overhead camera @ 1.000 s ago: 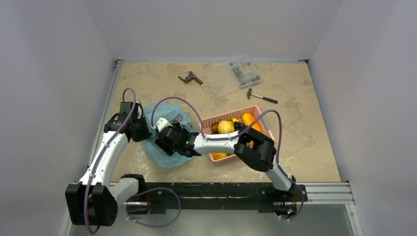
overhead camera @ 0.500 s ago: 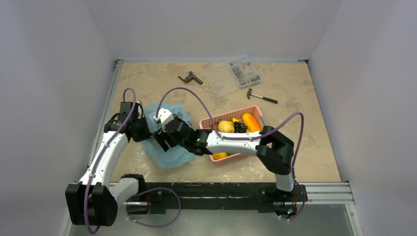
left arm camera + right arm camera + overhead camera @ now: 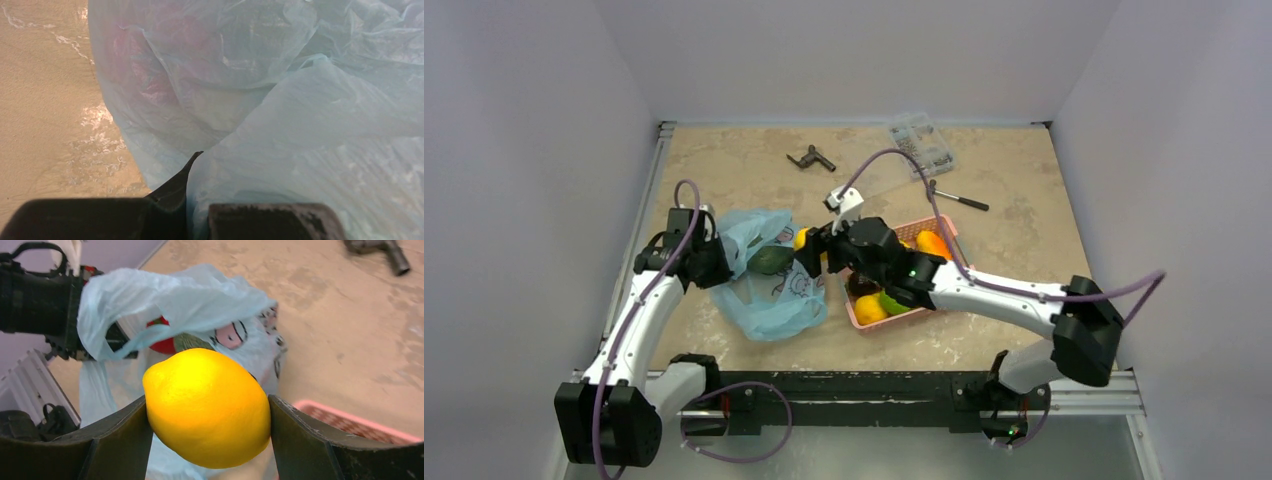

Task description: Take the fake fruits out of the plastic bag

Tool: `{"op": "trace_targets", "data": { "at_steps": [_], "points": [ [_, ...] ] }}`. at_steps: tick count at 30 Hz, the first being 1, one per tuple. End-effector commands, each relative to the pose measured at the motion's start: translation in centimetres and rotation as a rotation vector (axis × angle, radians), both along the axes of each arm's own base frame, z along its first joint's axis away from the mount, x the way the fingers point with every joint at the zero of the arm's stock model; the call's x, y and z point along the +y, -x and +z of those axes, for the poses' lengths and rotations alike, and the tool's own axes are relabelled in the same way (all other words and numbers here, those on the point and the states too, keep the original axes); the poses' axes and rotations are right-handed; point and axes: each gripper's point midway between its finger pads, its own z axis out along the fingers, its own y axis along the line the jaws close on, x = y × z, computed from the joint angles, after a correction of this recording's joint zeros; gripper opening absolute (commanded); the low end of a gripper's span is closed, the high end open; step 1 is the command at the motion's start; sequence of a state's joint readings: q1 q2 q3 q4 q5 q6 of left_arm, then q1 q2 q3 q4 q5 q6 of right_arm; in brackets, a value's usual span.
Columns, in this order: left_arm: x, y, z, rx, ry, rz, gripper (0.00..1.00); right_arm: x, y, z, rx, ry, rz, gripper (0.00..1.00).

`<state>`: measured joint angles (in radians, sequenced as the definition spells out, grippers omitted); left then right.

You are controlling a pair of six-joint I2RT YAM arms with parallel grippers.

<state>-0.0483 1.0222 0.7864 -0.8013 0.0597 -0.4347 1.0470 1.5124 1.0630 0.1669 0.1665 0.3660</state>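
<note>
Right gripper (image 3: 207, 406) grips one lemon (image 3: 207, 410); left gripper (image 3: 200, 216) pinches one bag (image 3: 300, 125) — two fake fruits (image 3: 771, 260) inside.

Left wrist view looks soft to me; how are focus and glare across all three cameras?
Left wrist: plastic bag fills the frame, near folds blurred; sheen on the table at left. Right wrist: lemon sharp, background softer. Top external: even light, no hard glare.
</note>
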Motion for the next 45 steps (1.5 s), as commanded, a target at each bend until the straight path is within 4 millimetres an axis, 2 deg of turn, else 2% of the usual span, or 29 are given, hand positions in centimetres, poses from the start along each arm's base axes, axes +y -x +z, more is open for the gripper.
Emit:
{"op": "trace_targets", "data": {
  "at_steps": [1, 4, 6, 8, 10, 13, 16, 19, 22, 23, 25, 28, 31, 32, 34, 38, 40, 42, 45],
  "points": [
    [-0.3, -0.8, 1.6, -0.064, 0.013, -0.009, 0.0, -7.1, -0.4, 1.9, -0.082, 0.048, -0.218, 0.13],
    [-0.5, -0.8, 1.8, -0.072, 0.02, -0.014, 0.0, -13.6, -1.1, 1.6, -0.092, 0.066, -0.426, 0.2],
    [-0.7, -0.8, 1.9, -0.078, 0.029, -0.019, 0.0, -18.8, -2.1, 0.7, -0.062, 0.076, -0.572, 0.2],
    [-0.8, -0.8, 2.1, -0.089, 0.034, -0.021, 0.0, -22.8, -2.9, -0.3, -0.031, 0.078, -0.693, 0.2],
    [-0.7, -0.8, 2.1, -0.096, 0.032, -0.019, 0.0, -25.1, -3.3, -1.1, -0.012, 0.087, -0.748, 0.2],
    [-0.7, -0.7, 2.0, -0.085, 0.03, -0.02, 0.0, -27.4, -3.5, -2.5, 0.014, 0.097, -0.829, 0.24],
    [-0.8, -0.7, 2.0, -0.077, 0.03, -0.022, 0.0, -28.2, -3.9, -5.1, 0.101, 0.122, -0.858, 0.24],
    [-0.8, -0.7, 2.0, -0.079, 0.029, -0.026, 0.0, -28.3, -3.8, -7.3, 0.178, 0.175, -0.874, 0.18],
    [-1.0, -0.7, 2.0, -0.081, 0.036, -0.032, 0.0, -27.7, -3.7, -8.1, 0.205, 0.187, -0.837, 0.4],
    [-1.1, -0.7, 2.0, -0.08, 0.04, -0.036, 0.0, -27.3, -3.6, -8.1, 0.202, 0.183, -0.812, 0.44],
    [-1.2, -0.6, 2.1, -0.082, 0.038, -0.039, 0.0, -27.0, -3.5, -7.7, 0.189, 0.154, -0.791, 0.54],
    [-1.2, -0.6, 2.0, -0.08, 0.034, -0.043, 0.0, -26.8, -3.3, -7.0, 0.166, 0.111, -0.772, 0.73],
    [-1.2, -0.6, 2.0, -0.079, 0.032, -0.043, 0.0, -26.7, -3.4, -6.6, 0.144, 0.127, -0.749, 0.94],
    [-1.2, -0.6, 2.0, -0.078, 0.028, -0.041, 0.0, -26.7, -3.5, -6.5, 0.14, 0.142, -0.74, 0.98],
    [-0.9, -0.5, 1.9, -0.072, 0.016, -0.034, 0.0, -26.3, -3.6, -6.1, 0.131, 0.162, -0.708, 0.99],
    [-0.9, -0.5, 1.9, -0.07, 0.007, -0.034, 0.0, -25.1, -4.0, -4.0, 0.085, 0.115, -0.646, 0.99],
    [-0.9, -0.5, 1.9, -0.071, 0.006, -0.038, 0.0, -24.1, -4.2, -2.3, 0.029, 0.092, -0.578, 0.99],
    [-0.9, -0.5, 2.1, -0.077, 0.004, -0.036, 0.0, -22.1, -4.1, -0.6, -0.019, 0.051, -0.47, 0.99],
    [-0.8, -0.5, 2.1, -0.084, 0.003, -0.031, 0.0, -20.7, -4.1, -0.1, -0.028, 0.077, -0.453, 0.99]
  ]
}}
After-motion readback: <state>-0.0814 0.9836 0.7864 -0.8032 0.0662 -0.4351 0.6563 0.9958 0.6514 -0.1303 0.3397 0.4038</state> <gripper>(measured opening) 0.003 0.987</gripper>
